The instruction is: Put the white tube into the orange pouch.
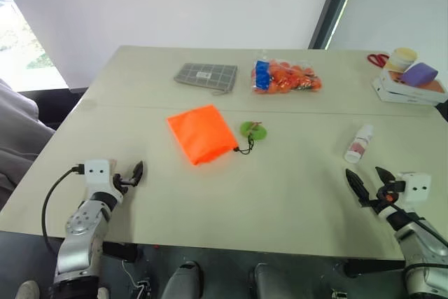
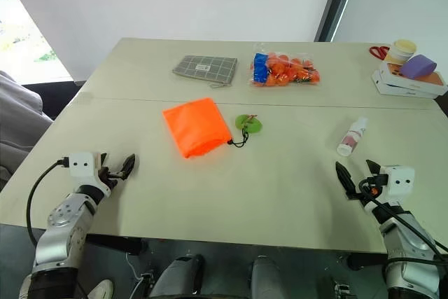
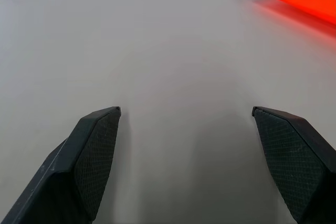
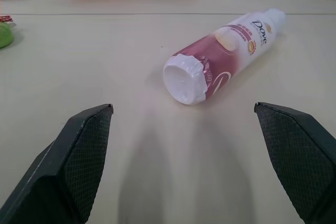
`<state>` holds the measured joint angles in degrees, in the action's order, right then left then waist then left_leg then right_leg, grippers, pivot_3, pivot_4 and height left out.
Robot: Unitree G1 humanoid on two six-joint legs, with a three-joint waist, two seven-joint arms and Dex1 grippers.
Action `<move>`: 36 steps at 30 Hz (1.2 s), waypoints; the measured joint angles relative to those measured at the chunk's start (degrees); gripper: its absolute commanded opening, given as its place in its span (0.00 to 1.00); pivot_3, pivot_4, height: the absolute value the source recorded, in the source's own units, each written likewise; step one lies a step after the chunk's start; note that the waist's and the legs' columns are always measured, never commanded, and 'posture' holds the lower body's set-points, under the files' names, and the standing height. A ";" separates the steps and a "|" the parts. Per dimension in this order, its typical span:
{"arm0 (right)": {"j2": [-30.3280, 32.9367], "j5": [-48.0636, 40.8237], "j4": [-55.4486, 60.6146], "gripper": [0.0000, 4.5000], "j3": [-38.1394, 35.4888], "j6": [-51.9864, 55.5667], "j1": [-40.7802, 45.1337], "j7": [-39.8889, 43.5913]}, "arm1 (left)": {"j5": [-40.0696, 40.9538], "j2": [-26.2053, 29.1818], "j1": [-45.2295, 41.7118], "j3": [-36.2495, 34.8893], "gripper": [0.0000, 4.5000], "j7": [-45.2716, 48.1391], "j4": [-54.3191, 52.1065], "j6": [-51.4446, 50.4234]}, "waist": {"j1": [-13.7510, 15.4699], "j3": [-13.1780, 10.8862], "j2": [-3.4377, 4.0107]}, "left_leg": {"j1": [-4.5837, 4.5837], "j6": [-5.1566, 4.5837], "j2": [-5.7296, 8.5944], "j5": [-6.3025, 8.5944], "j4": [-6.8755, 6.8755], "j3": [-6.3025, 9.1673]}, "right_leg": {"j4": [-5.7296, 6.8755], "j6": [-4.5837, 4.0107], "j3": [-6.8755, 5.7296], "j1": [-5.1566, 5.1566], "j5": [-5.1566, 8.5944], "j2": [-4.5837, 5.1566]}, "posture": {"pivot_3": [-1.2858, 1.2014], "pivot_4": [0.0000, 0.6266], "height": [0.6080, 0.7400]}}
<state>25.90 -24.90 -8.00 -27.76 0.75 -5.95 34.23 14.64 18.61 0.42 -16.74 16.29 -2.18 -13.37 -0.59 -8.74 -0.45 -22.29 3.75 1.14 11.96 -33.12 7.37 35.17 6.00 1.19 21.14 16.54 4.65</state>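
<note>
My right claw (image 1: 369, 183) hovers low over the near right part of the tabletop (image 1: 294, 194), its two black fingers spread wide with nothing between them. The white tube (image 1: 358, 143) lies on its side just beyond that claw, apart from it and a little toward the middle of the tabletop. In the right wrist view its white capped end faces me between my fingertips, while the pink-labelled body runs away and to my right, so its long axis runs roughly along my reach with a slight slant. I judge a short forward push would bring the fingers to either side of its body, provided I turn the wrist a touch to square up with that slant; a round tube lying down may roll if one finger meets it first. My left claw (image 1: 128, 176) rests near the left edge, equally wide open and empty, well apart from the tube, so the right arm is plainly the nearer one. The orange pouch (image 1: 201, 133) lies flat near the centre, its black cord leading to a green tag (image 1: 253, 129) on the side facing the tube.
</note>
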 measured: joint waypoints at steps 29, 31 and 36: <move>-1.30 -0.09 3.80 1.00 4.08 -1.45 5.77 -1.80 | 1.75 -1.77 -3.60 2.89 0.95 -0.22 -4.79 -2.11 | -0.05 0.00 0.00 | 0.00 -0.01 0.00 -0.01 0.00 0.00 | 0.01 0.01 0.00 0.00 -0.01 -0.03 | 0.52 0.24 0.88; -1.31 -0.21 4.92 1.00 5.12 -0.78 6.72 -1.60 | 0.51 -1.20 -3.60 4.65 0.95 -0.01 -6.33 -2.00 | -0.02 0.00 0.00 | 0.00 -0.01 0.00 -0.01 0.00 0.00 | 0.00 0.01 0.00 -0.01 -0.01 -0.03 | 0.52 0.24 0.88; -0.64 -0.75 9.54 1.00 10.21 3.11 8.87 1.31 | -2.51 -0.14 -3.69 9.58 0.95 1.94 -11.36 0.05 | -0.01 0.00 0.01 | 0.00 -0.01 0.00 -0.01 0.00 0.00 | 0.01 0.01 0.01 0.00 -0.01 -0.04 | 0.52 0.24 0.88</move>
<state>25.26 -25.65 1.54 -17.55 3.86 2.92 35.54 12.13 18.47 -3.26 -7.17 18.23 -13.54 -13.33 -0.60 -8.74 -0.45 -22.29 3.73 1.14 11.95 -33.12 7.37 35.18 6.01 1.20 21.13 16.53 4.62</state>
